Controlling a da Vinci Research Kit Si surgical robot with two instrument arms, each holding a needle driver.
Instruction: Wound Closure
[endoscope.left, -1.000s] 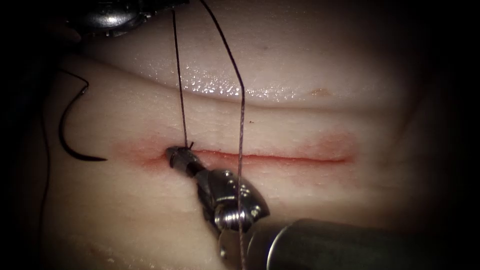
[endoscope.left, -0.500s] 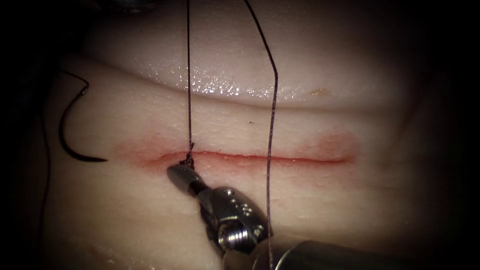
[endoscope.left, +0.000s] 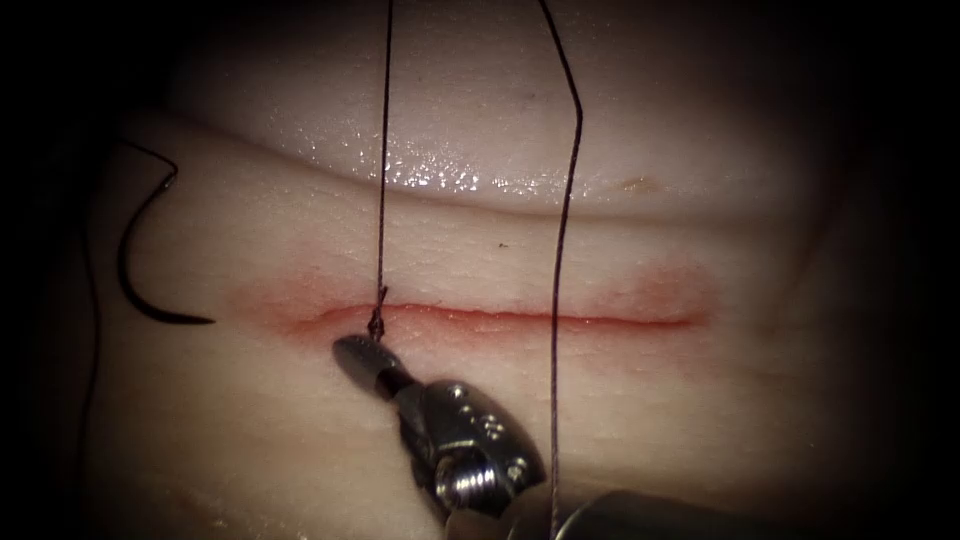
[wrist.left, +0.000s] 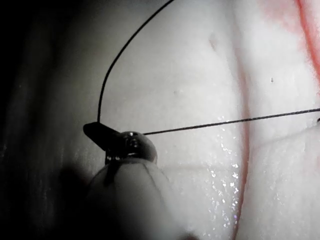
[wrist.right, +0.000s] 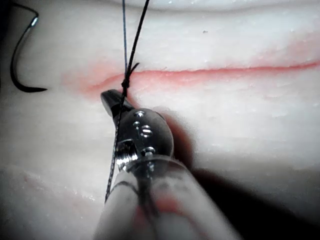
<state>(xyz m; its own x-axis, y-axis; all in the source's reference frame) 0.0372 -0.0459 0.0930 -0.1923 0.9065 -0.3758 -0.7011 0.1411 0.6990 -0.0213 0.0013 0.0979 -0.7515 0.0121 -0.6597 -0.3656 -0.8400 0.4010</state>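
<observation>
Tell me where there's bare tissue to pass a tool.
Free: tissue right of the outer thread strand, above and below the cut. Also between the needle, lying on the tissue at left, and the knot's strand. Crowded: the cut's left end, with knot and right claw. The left claw holds thread.
</observation>
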